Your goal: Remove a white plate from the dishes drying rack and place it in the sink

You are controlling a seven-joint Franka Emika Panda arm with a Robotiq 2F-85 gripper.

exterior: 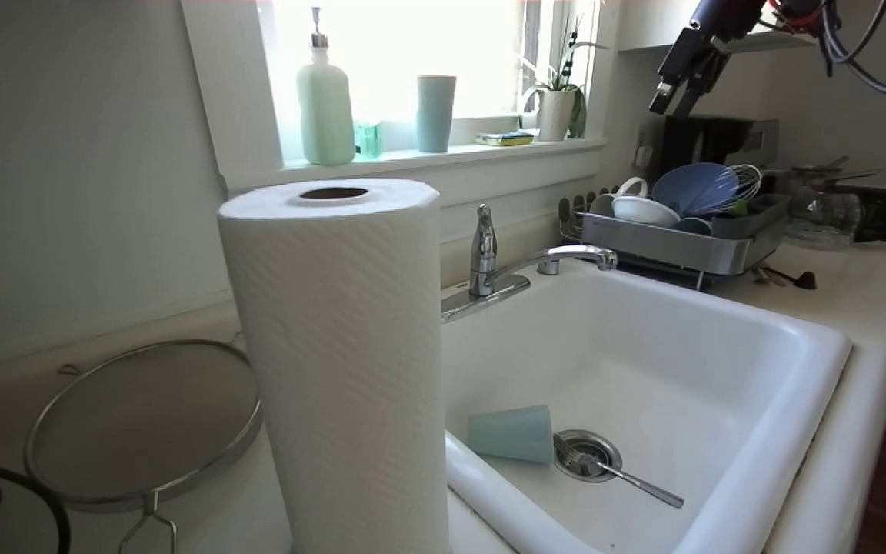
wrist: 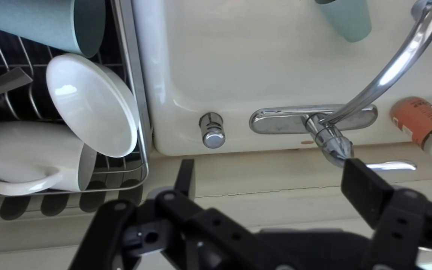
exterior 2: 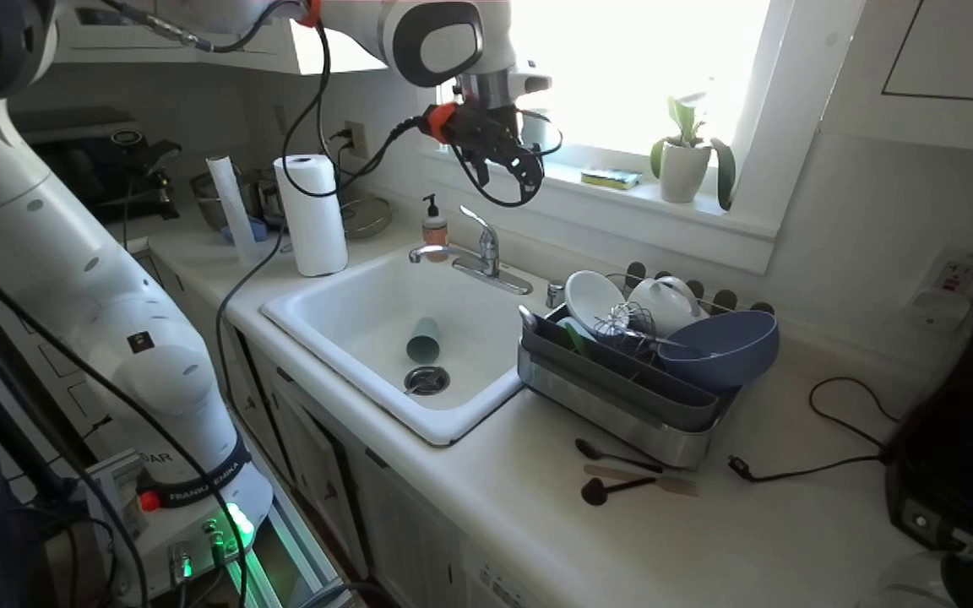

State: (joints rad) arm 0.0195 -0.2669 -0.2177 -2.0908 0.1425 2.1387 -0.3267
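Note:
The small round white plate (wrist: 92, 107) leans tilted in the dishes drying rack (wrist: 129, 56), beside the rack wall nearest the sink, in the wrist view. It also shows in both exterior views (exterior: 645, 211) (exterior 2: 595, 300), in the rack (exterior: 666, 246) (exterior 2: 600, 418). The white sink (exterior: 804, 338) (exterior 2: 444, 426) lies next to the rack; part of it shows in the wrist view (wrist: 238, 56). My gripper (wrist: 269, 168) is open with nothing between its fingers. It hangs high above the back of the sink, apart from the plate, in both exterior views (exterior: 674, 101) (exterior 2: 529, 179).
A pale teal cup (exterior: 511, 433) and a fork (exterior: 639, 483) lie in the sink near the drain. The chrome tap (exterior 2: 486, 249) stands at the sink's back. A white mug (wrist: 32, 155) and blue bowl (exterior 2: 719, 350) share the rack. A paper towel roll (exterior: 335, 362) stands beside the sink.

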